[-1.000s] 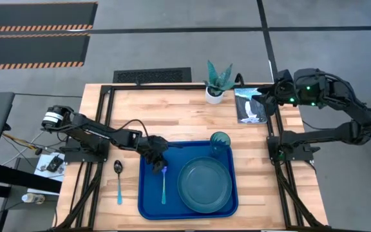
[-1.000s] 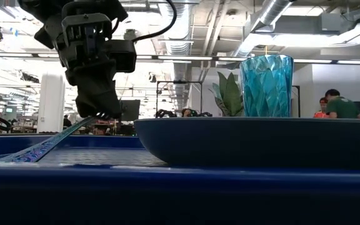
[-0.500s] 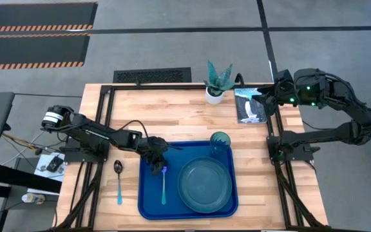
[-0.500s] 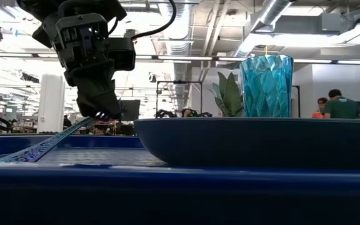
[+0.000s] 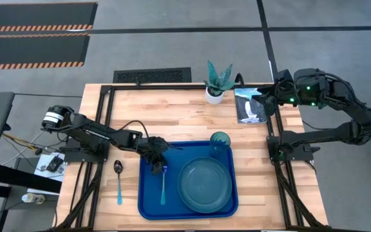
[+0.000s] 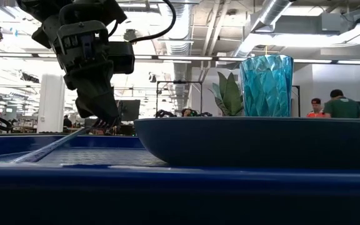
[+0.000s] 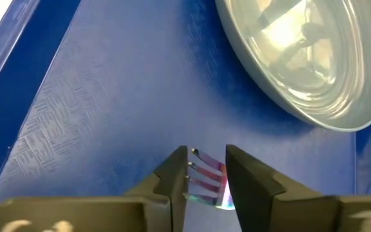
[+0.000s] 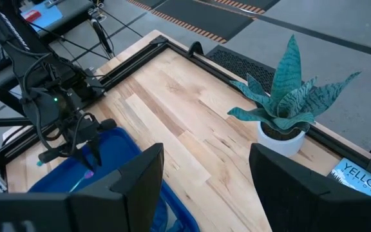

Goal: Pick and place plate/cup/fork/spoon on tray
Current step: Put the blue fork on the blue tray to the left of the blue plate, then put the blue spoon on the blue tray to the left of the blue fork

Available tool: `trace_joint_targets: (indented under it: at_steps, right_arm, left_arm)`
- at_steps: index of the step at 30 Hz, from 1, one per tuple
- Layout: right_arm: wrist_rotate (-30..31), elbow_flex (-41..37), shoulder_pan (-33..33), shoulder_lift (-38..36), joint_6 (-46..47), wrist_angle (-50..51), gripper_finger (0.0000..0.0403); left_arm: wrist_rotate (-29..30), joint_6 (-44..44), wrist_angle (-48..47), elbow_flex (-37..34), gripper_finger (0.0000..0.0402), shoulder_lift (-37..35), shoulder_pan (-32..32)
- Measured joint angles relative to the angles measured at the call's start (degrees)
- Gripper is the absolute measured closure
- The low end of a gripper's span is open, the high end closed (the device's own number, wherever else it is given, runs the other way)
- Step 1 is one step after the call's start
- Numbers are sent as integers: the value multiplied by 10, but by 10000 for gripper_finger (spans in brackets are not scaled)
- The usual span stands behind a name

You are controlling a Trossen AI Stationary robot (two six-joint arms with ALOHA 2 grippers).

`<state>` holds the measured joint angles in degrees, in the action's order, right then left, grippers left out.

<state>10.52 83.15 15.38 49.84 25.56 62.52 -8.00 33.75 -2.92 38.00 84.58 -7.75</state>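
A small fork (image 5: 163, 185) with silver tines and a light blue handle stands tilted in the blue tray (image 5: 148, 205), tines raised and handle end down, left of the plate (image 5: 204, 185). The left claw (image 7: 206, 181) reaches low over the tray, its fingers spread around the tines.

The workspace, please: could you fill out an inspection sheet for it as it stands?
Surface: wooden table, blue tray at its front.
Job's things: plate and cup in the tray; fork in the tray; spoon on the table beside the tray.
Clutter: potted plant, booklet.
Grippers: left gripper astride the fork's head; right gripper open, parked over the booklet.
Cables: black cable along the left arm.
Surroundings: people beyond the table.
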Motion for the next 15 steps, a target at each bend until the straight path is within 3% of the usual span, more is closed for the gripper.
trace_joint_targets:
  at_steps: [15]
  right_arm:
    - [-1, 0, 0, 0, 0, 0, 149]
  left_arm:
    - [29, 26, -9, 0, 301, 0, 0]
